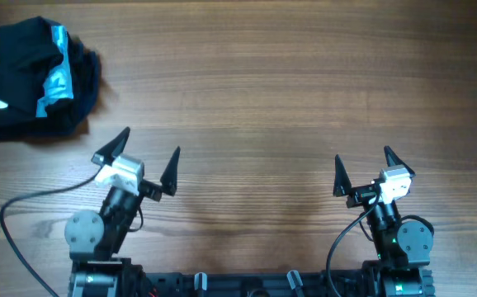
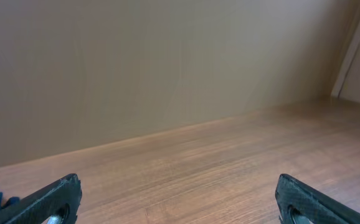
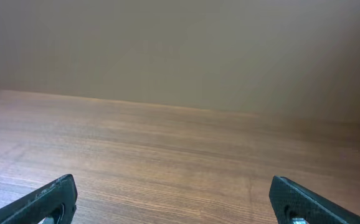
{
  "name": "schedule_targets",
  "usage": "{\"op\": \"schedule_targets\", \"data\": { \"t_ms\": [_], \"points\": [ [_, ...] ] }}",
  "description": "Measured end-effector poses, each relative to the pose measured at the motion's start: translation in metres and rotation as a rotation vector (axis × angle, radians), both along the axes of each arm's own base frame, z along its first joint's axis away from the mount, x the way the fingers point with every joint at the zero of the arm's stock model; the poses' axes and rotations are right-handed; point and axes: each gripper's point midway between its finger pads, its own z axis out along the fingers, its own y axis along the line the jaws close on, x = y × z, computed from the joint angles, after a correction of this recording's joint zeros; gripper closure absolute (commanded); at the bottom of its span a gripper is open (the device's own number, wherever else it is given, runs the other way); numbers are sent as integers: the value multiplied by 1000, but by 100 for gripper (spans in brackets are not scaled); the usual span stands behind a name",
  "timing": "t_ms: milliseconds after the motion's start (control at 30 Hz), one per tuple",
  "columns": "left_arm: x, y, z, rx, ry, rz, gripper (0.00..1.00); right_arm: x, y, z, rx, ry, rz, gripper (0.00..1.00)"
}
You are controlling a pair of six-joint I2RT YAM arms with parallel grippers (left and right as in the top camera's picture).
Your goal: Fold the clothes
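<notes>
Clothes folded in a stack: left gripper [image 1: 152, 140] draws back, right gripper [image 1: 362, 154] waits, fingers spread and empty; next, bring left gripper to rest, away from the clothes.

One black T-shirt [image 1: 11, 78], one light-blue garment [image 1: 57, 84] (stacked with it), one left gripper [image 1: 150, 143], one right gripper [image 1: 362, 156].

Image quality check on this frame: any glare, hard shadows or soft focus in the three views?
Overhead: even light, no glare on the table, no hard shadows by the left gripper or right gripper; the clothes read as a black stack with a clear light-blue garment and small white logo. Left wrist and right wrist: flat, dim light, wood grain clear nearby, softer toward the wall.
</notes>
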Motion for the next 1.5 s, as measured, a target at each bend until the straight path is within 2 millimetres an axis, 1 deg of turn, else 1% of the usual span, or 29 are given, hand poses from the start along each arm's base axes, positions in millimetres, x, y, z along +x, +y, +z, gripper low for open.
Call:
{"op": "schedule_targets", "data": {
  "t_ms": [200,433,667,933,1100,1267,1400,1500],
  "points": [
    [-11,0,-3,-2,-50,0,0,0,0,0,0,0,0,0],
    [-18,1,-9,-4,-78,0,0,0,0,0,0,0,0,0],
    [-23,4,-14,-19,-66,18,0,0,0,0,0,0,0,0],
    [-25,7,-12,-21,-86,32,0,0,0,0,0,0,0,0],
    [-21,9,-26,-71,-35,40,0,0,0,0,0,0,0,0],
    [-15,18,-57,-160,85,92,0,0,0,0,0,0,0,0],
    [-13,25,-74,-185,160,130,0,0,0,0,0,0,0,0],
    [-12,31,-76,-194,169,162,0,0,0,0,0,0,0,0]
  ]
}}
